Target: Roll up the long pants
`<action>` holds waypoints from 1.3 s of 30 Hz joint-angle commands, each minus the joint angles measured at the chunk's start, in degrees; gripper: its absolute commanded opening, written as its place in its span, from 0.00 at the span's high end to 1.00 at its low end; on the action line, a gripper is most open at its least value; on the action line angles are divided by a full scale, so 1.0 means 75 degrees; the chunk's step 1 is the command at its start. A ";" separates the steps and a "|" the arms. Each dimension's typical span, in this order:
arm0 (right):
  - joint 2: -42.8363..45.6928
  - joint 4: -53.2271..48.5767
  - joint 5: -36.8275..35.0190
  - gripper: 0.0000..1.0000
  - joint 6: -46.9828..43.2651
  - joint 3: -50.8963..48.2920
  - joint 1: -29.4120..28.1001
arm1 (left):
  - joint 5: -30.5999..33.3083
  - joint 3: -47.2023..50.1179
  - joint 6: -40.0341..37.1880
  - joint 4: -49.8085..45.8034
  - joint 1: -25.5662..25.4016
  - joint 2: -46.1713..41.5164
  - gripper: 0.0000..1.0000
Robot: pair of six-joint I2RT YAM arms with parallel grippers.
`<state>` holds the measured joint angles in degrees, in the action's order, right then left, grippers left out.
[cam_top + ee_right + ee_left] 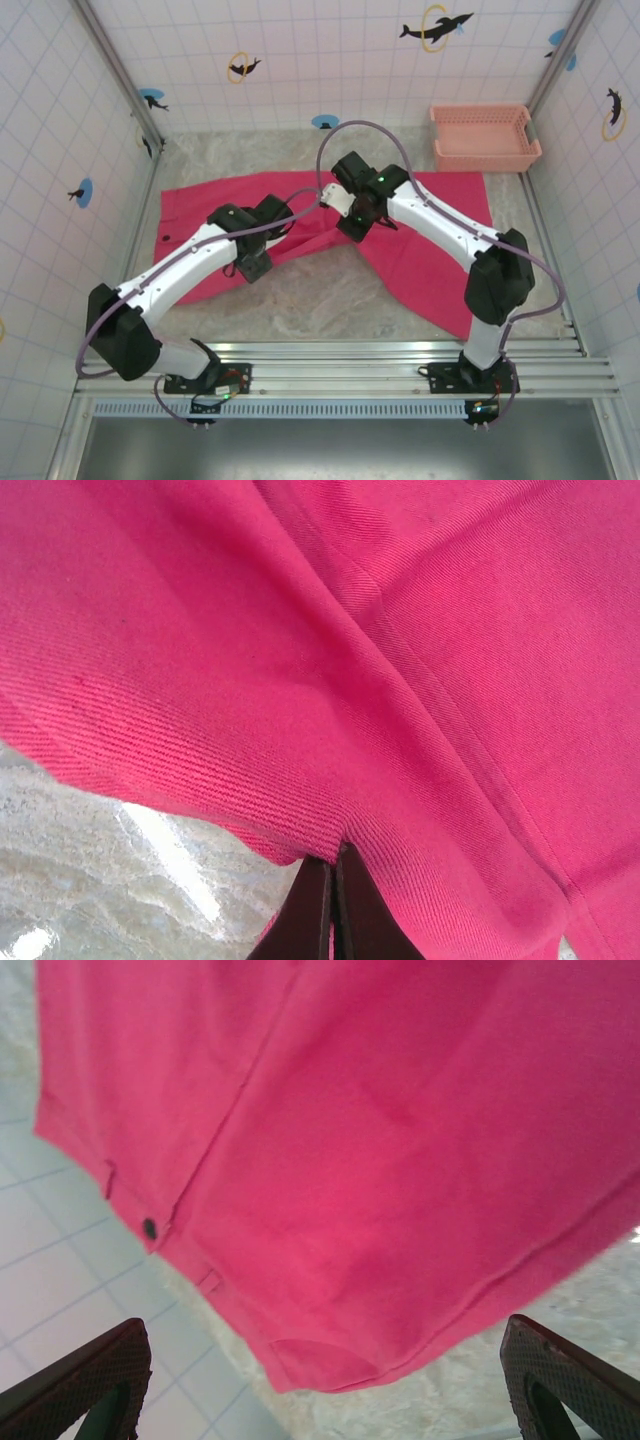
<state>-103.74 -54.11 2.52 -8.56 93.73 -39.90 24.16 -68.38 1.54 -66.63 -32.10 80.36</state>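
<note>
From the top camera I see the long pants [205, 208] spread across the marbled worktop [310, 300], with the waist end toward the left wall and the rest of the cloth running right and down toward the near right edge. The left end effector [252, 266] hangs at the near edge of the left part of the cloth. The right end effector [358, 224] sits at the middle, where the fabric bunches. Bare worktop lies open between the two arms, in front of the cloth. A salmon basket [483, 140] stands in the far right corner, just beyond the far right edge of the pants.

On the left wrist camera, the fingers [85, 1385] stand wide apart with nothing between them, above the waistband corner of the pants [380, 1160]. A dark button [150, 1227] sits near the waist edge. Pale tiles show past that edge on the left, and marbled worktop [600, 1300] shows at the lower right.

On the right wrist camera, the fingers [312, 920] are pressed together and clamped on a folded edge of the pants [350, 630]. Red cloth spreads away from the tips. Glossy bare worktop [110, 880] is free at the lower left.
</note>
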 commanded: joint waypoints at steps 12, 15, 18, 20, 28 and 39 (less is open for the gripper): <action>-0.0632 -0.0020 0.0596 1.00 0.0435 0.0971 0.0411 | -0.2044 0.0144 0.0425 -0.0104 -0.0231 0.0415 0.08; -0.0674 0.0002 0.0680 1.00 0.0506 0.1113 0.0485 | -0.1746 0.0152 0.0536 -0.0107 -0.0228 0.0877 0.08; -0.0652 0.0029 0.0779 1.00 0.0553 0.1154 0.0560 | -0.0908 0.0094 0.0691 -0.0251 -0.0206 0.1507 0.17; -0.0614 0.0043 0.0829 1.00 0.0546 0.1109 0.0626 | -0.0518 0.0129 0.0946 -0.0205 0.0009 0.1904 0.35; -0.0558 -0.0112 0.0900 1.00 0.0393 0.0791 0.0883 | 0.0198 -0.1053 0.0211 -0.0761 0.0862 0.1873 1.00; -0.1687 -0.0684 0.0965 1.00 0.0115 0.1991 0.1660 | 0.1163 -0.4330 -0.2187 -0.0679 0.2235 0.3174 1.00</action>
<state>-112.84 -55.20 12.14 -6.70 105.19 -30.50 27.44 -98.24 -7.86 -71.35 -18.61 100.05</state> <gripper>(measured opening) 0.046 0.060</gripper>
